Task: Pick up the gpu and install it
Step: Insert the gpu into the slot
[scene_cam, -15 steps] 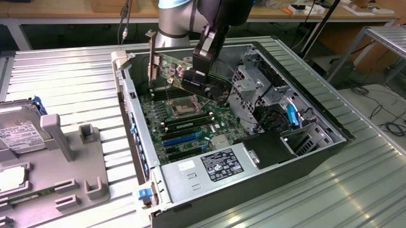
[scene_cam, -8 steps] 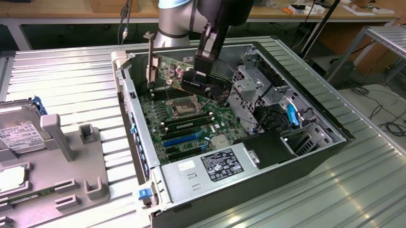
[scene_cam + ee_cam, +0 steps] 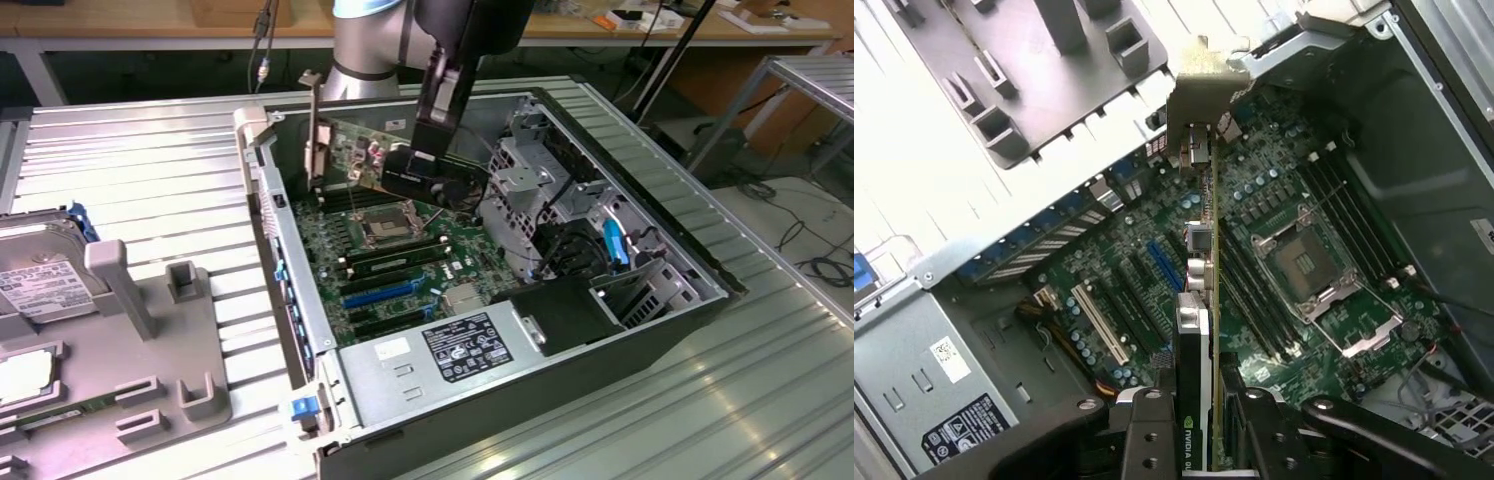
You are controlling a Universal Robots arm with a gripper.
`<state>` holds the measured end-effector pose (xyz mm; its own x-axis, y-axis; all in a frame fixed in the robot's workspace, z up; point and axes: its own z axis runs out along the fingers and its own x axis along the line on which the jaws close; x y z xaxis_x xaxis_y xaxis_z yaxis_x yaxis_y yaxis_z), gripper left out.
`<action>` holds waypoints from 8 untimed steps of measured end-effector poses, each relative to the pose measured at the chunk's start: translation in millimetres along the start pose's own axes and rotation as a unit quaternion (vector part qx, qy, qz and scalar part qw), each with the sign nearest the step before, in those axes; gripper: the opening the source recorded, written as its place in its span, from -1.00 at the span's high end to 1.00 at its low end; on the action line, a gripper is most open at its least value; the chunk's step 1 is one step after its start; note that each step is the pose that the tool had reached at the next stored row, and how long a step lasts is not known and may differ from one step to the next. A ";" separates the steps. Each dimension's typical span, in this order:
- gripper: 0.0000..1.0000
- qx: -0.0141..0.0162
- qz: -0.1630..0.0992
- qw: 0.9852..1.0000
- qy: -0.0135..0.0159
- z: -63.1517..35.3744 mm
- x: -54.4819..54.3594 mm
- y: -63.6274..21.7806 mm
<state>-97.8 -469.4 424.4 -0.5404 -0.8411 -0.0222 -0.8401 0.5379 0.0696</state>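
The gpu (image 3: pixel 380 160), a dark green card with a black cooler and a silver end bracket, hangs on edge over the open computer case (image 3: pixel 667 270). My gripper (image 3: pixel 430 150) is shut on its top edge and holds it above the motherboard (image 3: pixel 400 250), near the CPU socket (image 3: pixel 378 228). In the wrist view the gpu (image 3: pixel 1204 250) runs edge-on away from my gripper (image 3: pixel 1199 425), one black finger (image 3: pixel 1149 430) on each side. Its bracket end (image 3: pixel 1199 90) reaches toward the case's rear wall. The expansion slots (image 3: pixel 1104 320) lie beside and below the card.
Inside the case are the drive cage (image 3: pixel 527 175), a power supply (image 3: pixel 454 345) and black cables (image 3: pixel 567 250). On the metal table at the exterior view's left stands a grey fixture tray (image 3: pixel 147 330) with a hard drive (image 3: pixel 40 285) and a memory stick (image 3: pixel 54 412).
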 end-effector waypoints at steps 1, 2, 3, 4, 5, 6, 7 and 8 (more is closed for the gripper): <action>0.46 0.000 -0.002 1.000 0.000 0.0 0.0 0.0; 0.46 0.000 -0.005 1.000 0.000 0.0 0.0 0.0; 0.46 0.000 -0.011 1.000 0.001 0.0 0.0 0.0; 0.46 0.000 -0.015 1.000 0.001 -0.1 0.0 0.0; 0.46 0.000 -0.017 1.000 0.001 0.0 0.0 0.0; 0.46 0.000 -0.020 1.000 0.001 -0.1 0.0 0.0; 0.46 0.000 -0.023 1.000 0.002 0.0 0.0 0.0; 0.46 -0.001 -0.025 1.000 0.002 0.0 0.0 0.0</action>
<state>-97.8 -469.4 424.4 -0.4974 -0.8672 -0.0221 -0.8661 0.4950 0.0696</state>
